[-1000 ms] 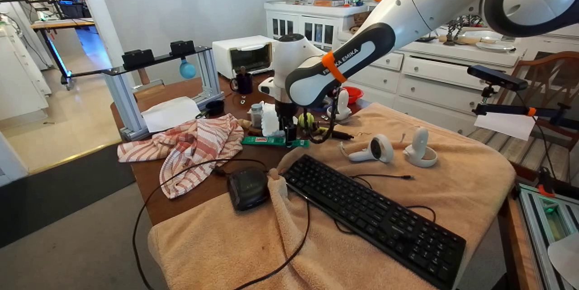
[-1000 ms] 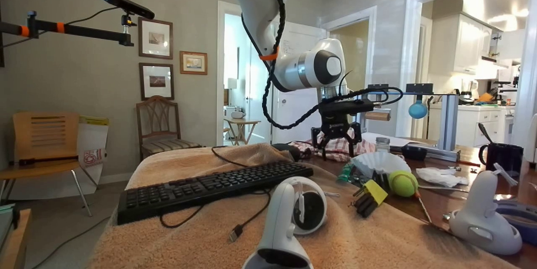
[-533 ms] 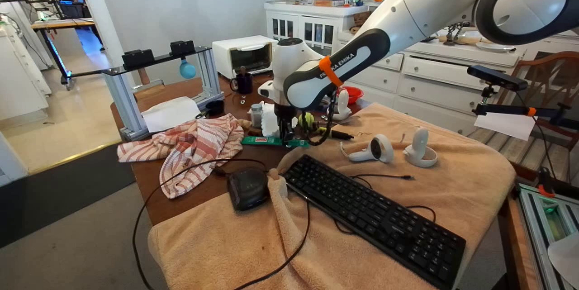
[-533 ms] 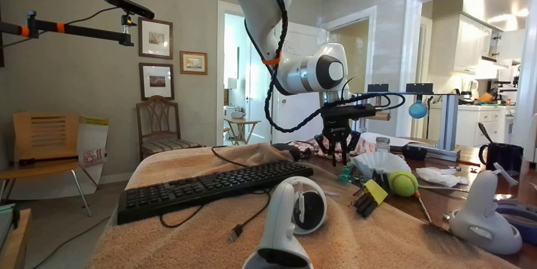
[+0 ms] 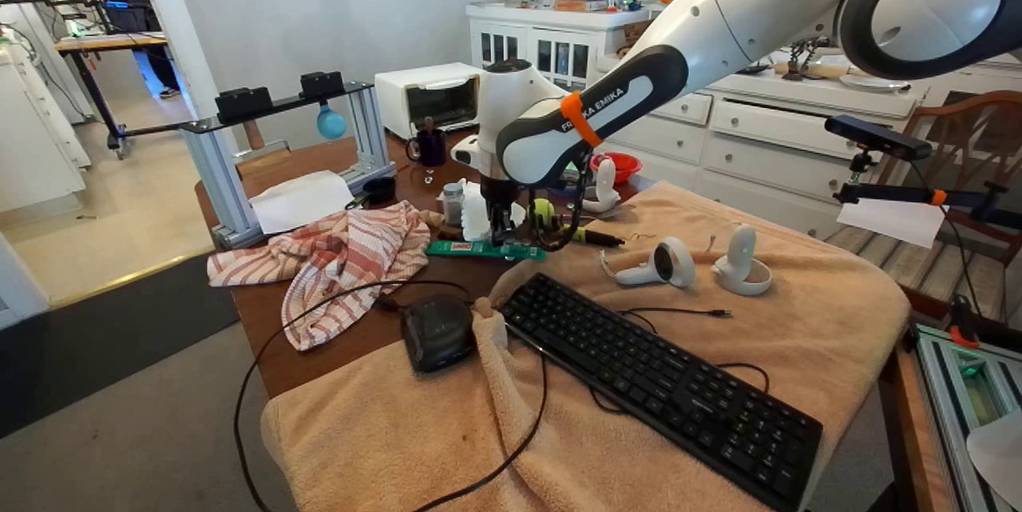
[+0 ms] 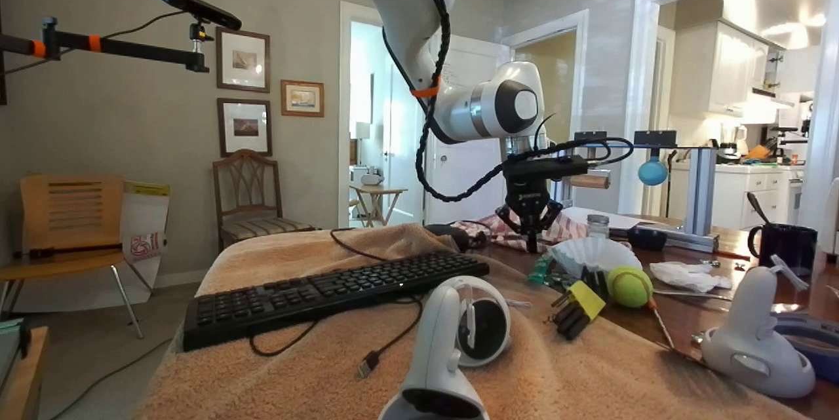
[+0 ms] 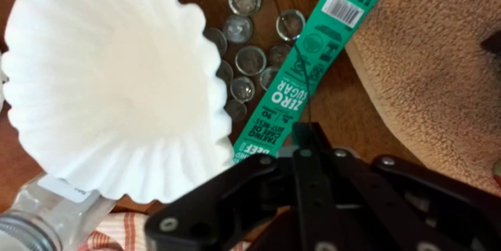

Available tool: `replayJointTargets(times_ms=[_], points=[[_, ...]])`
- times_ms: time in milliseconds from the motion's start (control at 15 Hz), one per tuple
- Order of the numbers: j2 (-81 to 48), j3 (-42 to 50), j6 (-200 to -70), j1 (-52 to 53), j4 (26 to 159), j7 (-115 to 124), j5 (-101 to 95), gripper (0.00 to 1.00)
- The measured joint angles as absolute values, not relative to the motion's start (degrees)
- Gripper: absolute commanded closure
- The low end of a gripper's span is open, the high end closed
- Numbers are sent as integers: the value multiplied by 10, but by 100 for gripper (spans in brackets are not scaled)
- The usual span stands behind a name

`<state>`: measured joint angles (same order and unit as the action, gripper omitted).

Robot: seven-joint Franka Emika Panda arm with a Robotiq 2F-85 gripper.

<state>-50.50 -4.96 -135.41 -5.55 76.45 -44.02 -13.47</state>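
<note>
My gripper is shut, its fingertips together just beside a green packet in the wrist view. Both exterior views show the gripper low over the table, near that packet. Nothing is plainly visible between the tips. From them a thin dark line runs up across the packet; what it is I cannot tell. Left of the packet lie several clear glass gems. A white fluted paper filter stands beside them. Whether the tips touch anything is unclear.
A lidded clear jar and a striped cloth are close by. A tan towel bears a black keyboard and white controllers. A tennis ball and a yellow-black tool lie near the filter.
The jaws have gone from open to shut. My gripper dipped slightly, then rose a little. The packet looks unmoved. A person has appeared in the far doorway.
</note>
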Motion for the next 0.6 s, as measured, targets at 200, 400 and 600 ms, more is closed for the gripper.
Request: replayJointTargets(times_ms=[200,400,600], points=[[-492,-51,-1395,-40,760,-453,-144,100],[-468,-56,-1456,-19,764,-479,-157,100],[-437,-57,-1521,0,785,-501,-182,100]])
